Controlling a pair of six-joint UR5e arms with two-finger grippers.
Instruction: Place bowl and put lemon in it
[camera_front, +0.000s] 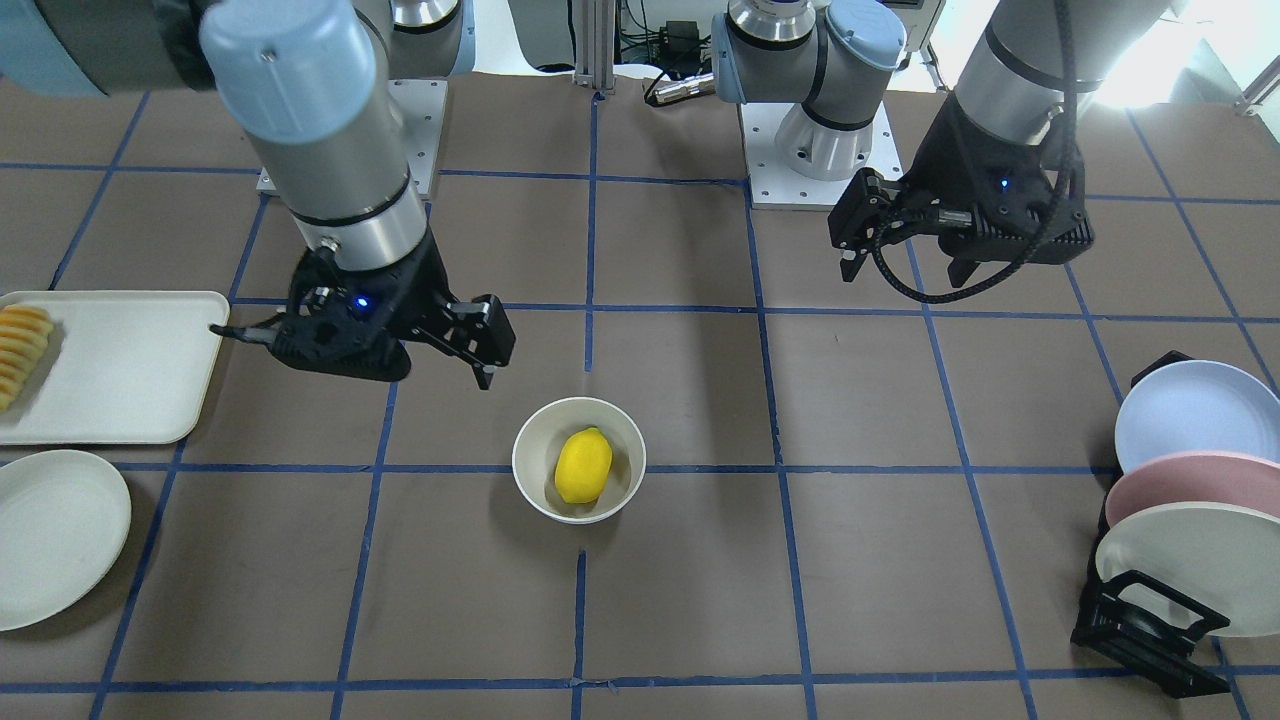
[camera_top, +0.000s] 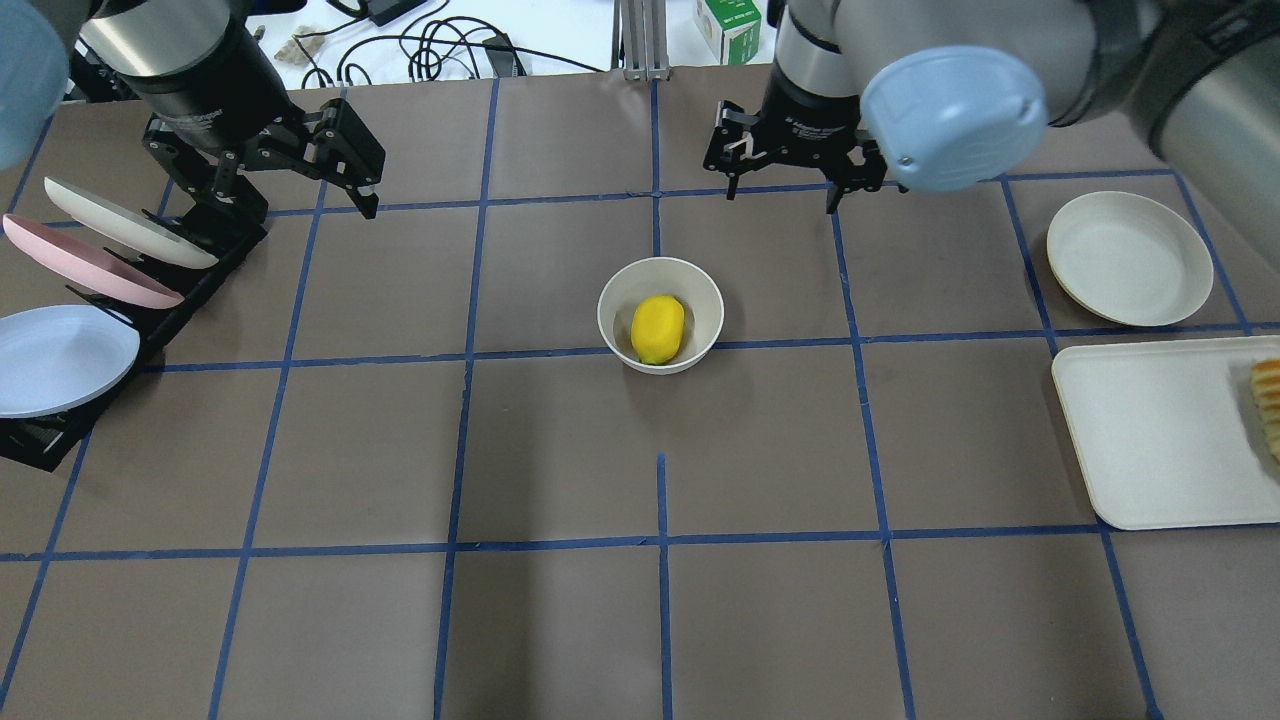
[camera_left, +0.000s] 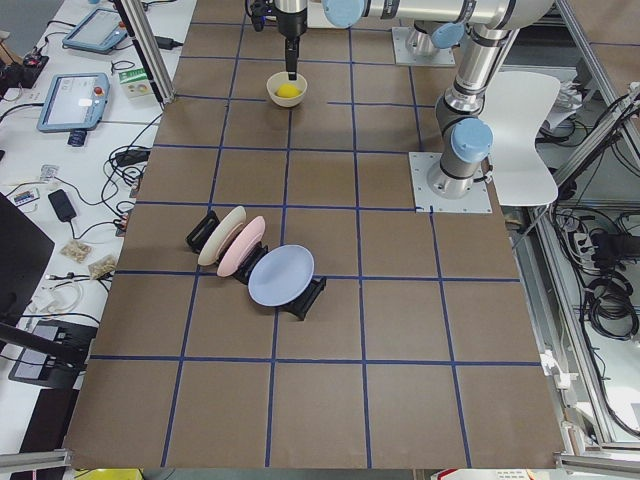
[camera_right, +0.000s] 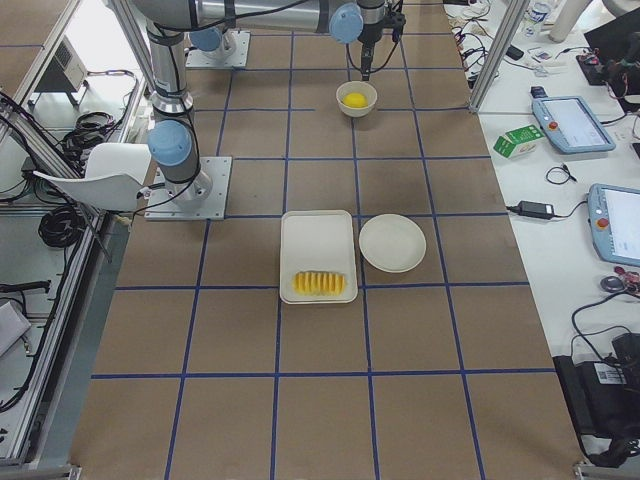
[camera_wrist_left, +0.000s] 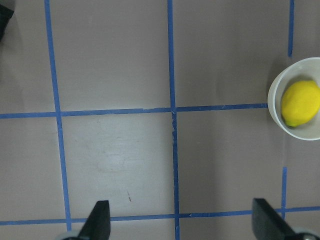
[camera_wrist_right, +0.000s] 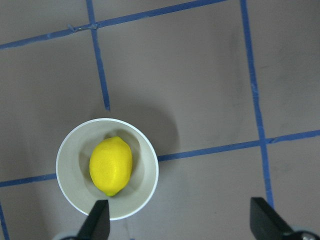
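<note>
The lemon (camera_top: 658, 328) is pictured lying on its side inside the bowl (camera_top: 702, 298), which stands upright on the desk (camera_top: 560, 620). Both are seen below the right gripper (camera_top: 781, 198) and off toward one of its fingers, with clear air between. The right gripper is held with its fingers spread wide and nothing between them. The left gripper (camera_wrist_left: 182, 222) is likewise spread apart and empty, and the bowl is caught well off to its side, at the very edge of its wrist view.

From how things lie, the task is judged to be complete.

Should the lemon need to be lifted again, it is judged to be light and firm, with a smooth rind that could slip. Its rounded body would be expected to roll if nudged, so a hold across the narrow middle, from straight above, is advised rather than one at the pointed ends.

The bowl is judged to be stiff, glossy and possibly breakable. It would best be taken at the rim, with one finger inside the wall and one outside, on the side away from the lemon.
</note>
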